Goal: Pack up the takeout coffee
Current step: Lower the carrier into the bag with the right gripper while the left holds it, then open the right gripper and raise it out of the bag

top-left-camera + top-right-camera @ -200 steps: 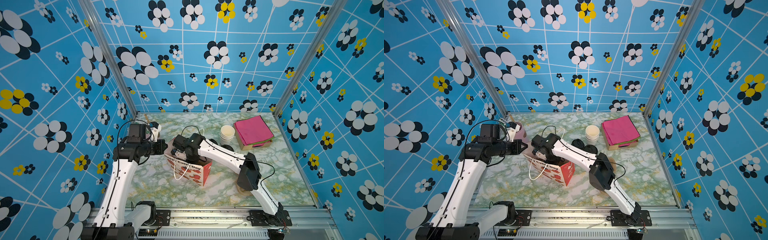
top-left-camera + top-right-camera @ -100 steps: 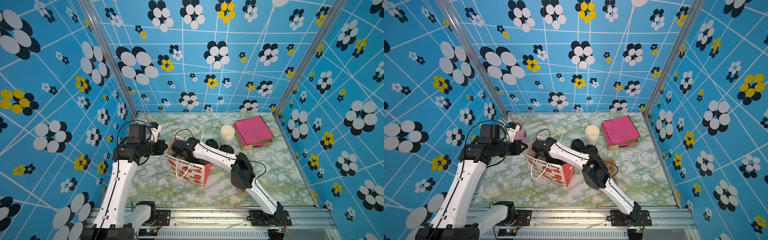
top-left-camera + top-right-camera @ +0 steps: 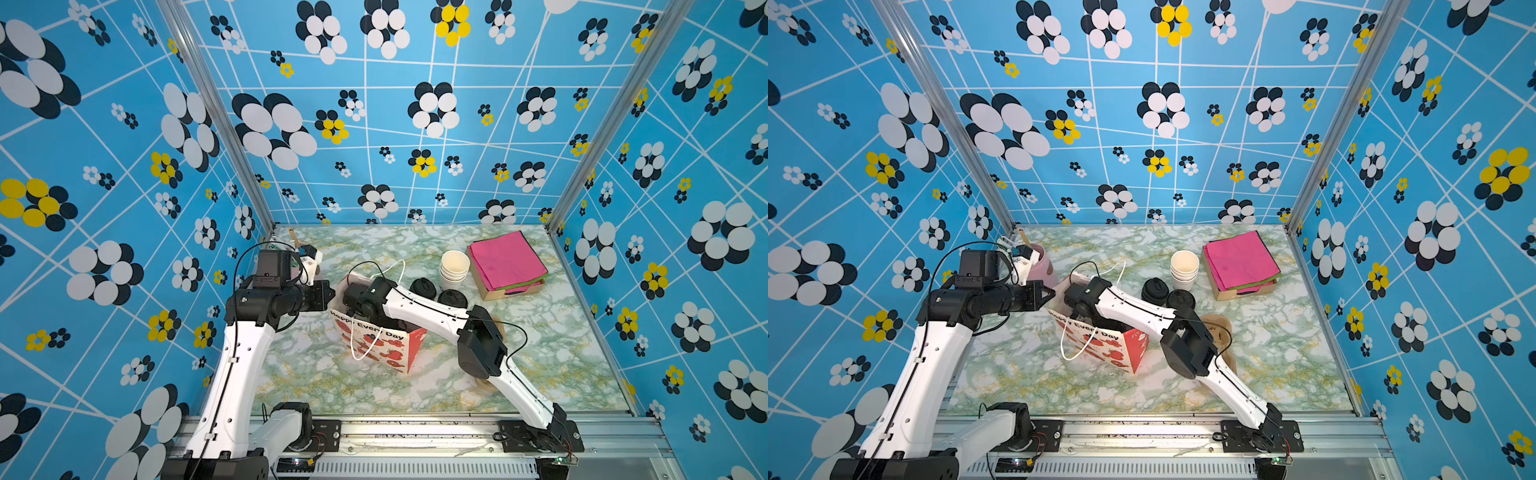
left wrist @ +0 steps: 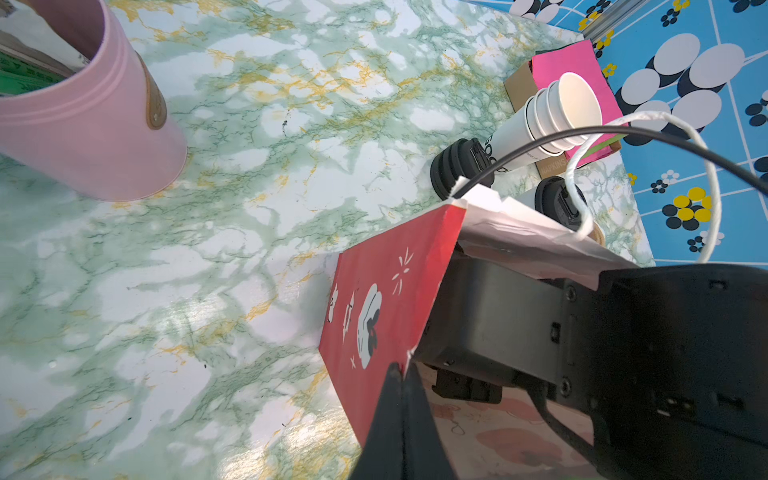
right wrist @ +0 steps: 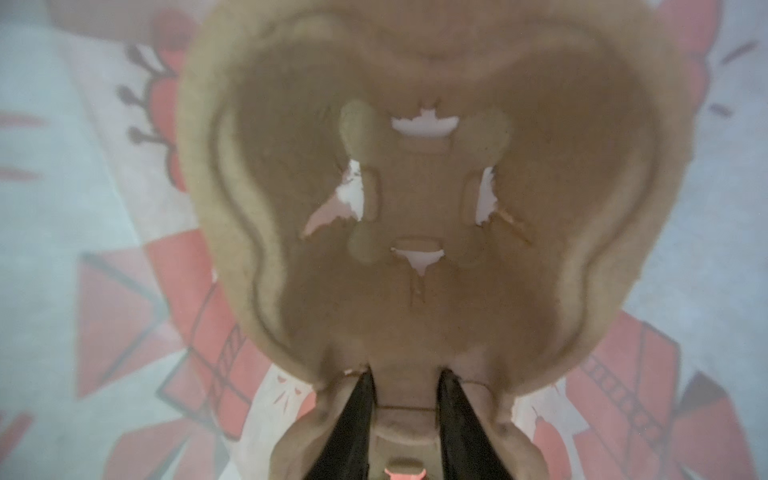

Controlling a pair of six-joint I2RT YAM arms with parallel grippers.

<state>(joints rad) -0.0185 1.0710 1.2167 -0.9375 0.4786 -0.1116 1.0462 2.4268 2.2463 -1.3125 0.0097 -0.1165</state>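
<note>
While right tool [image 5: 405,374] sits inside bag [image 3: 374,340], takeout coffee [image 3: 452,298] stands outside.

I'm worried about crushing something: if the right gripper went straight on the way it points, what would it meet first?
Likely the brown cup carrier inside the gift bag; the right gripper straddles its middle ridge, so contact looks immediate.

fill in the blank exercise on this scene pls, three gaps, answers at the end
1. The left gripper pinches the top edge of the gift ____.
2. The stack of lidless white cups stands beside a box of ____ napkins.
3. The takeout coffee stands on the ____, outside the bag and not yet packed.

Missing words: bag; pink; table
</note>
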